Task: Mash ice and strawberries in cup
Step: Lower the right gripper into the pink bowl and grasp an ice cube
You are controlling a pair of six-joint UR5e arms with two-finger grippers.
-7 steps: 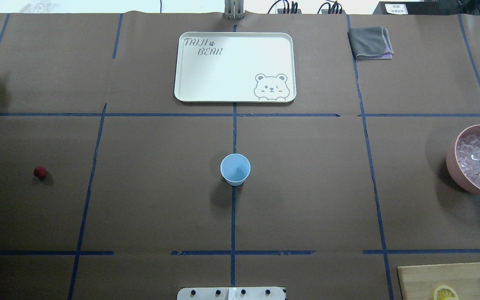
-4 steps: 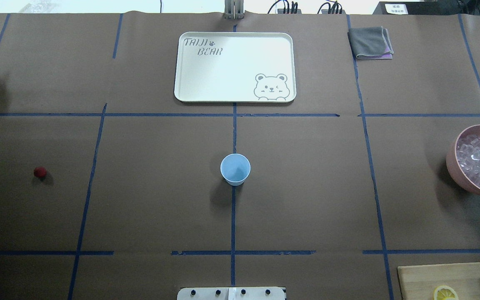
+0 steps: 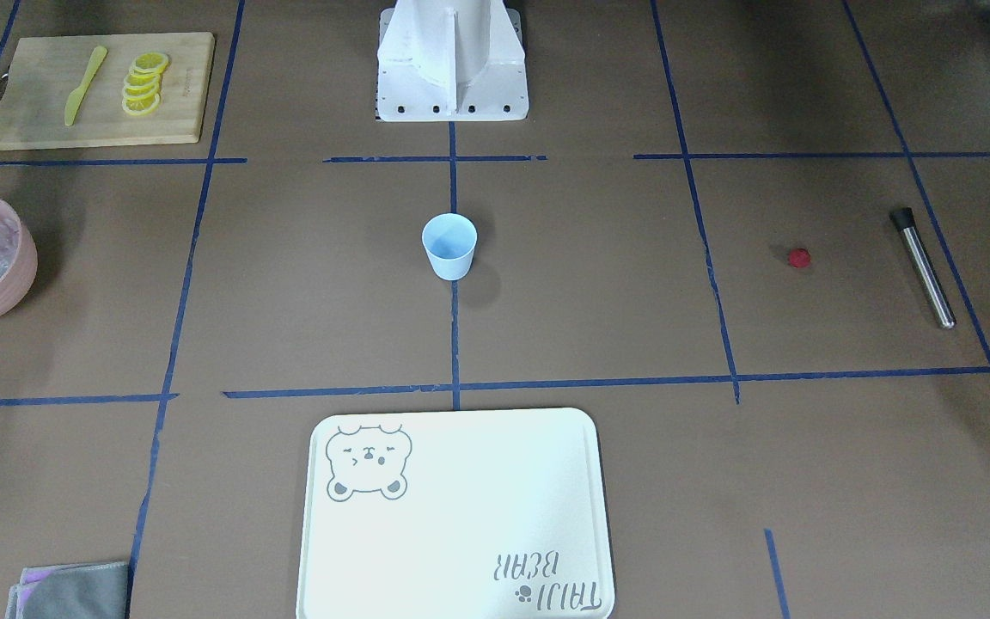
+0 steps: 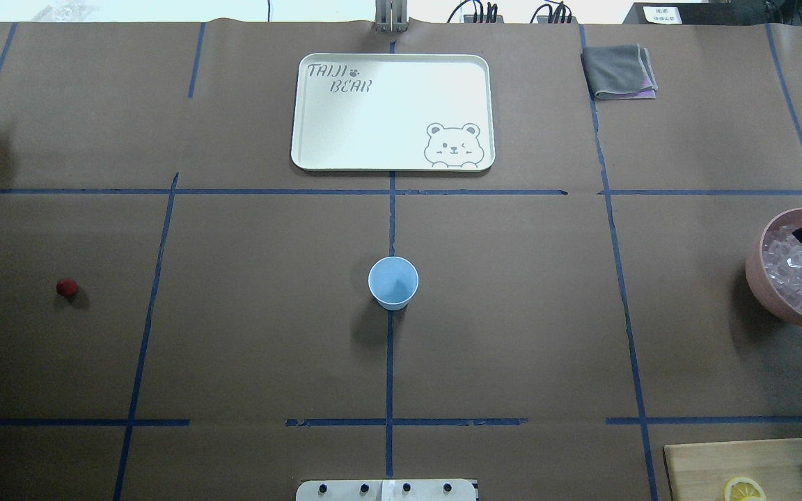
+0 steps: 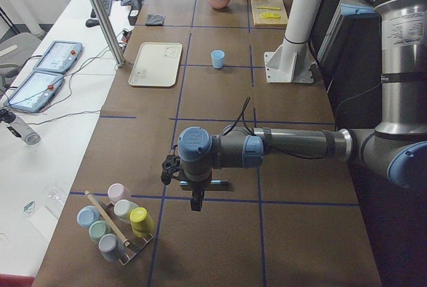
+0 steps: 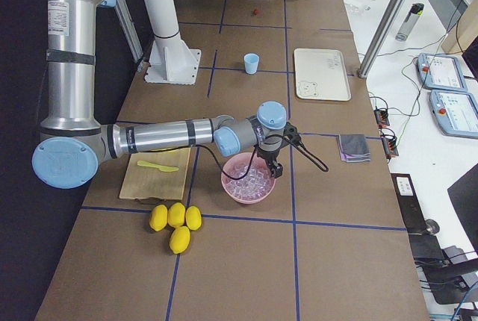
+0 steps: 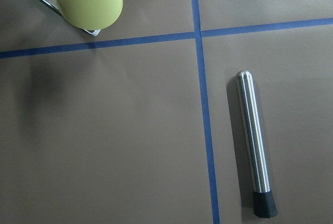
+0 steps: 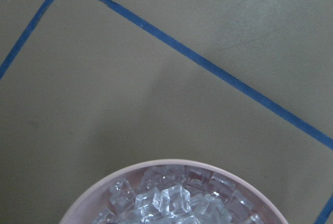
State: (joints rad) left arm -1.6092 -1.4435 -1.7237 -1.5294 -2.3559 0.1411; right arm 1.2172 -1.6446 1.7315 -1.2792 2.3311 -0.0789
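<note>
Over the pink bowl (image 4: 755, 275) of ice (image 4: 798, 268), right claw (image 6: 273, 172) mostly cut off, left claw (image 5: 195, 200) seemingly above the steel muddler (image 7: 253, 140), neither's open-or-closed state tellable, cup (image 4: 393, 282) upright on the counter (image 4: 512, 313).

A robotics lab: a long table (image 4: 269, 334) papered brown and gridded with blue tape (image 4: 389, 362), a white arm pedestal (image 3: 452, 60) bolted onto it, and teach pendants (image 5: 59, 57) on the white bench (image 5: 60, 133) alongside.
</note>
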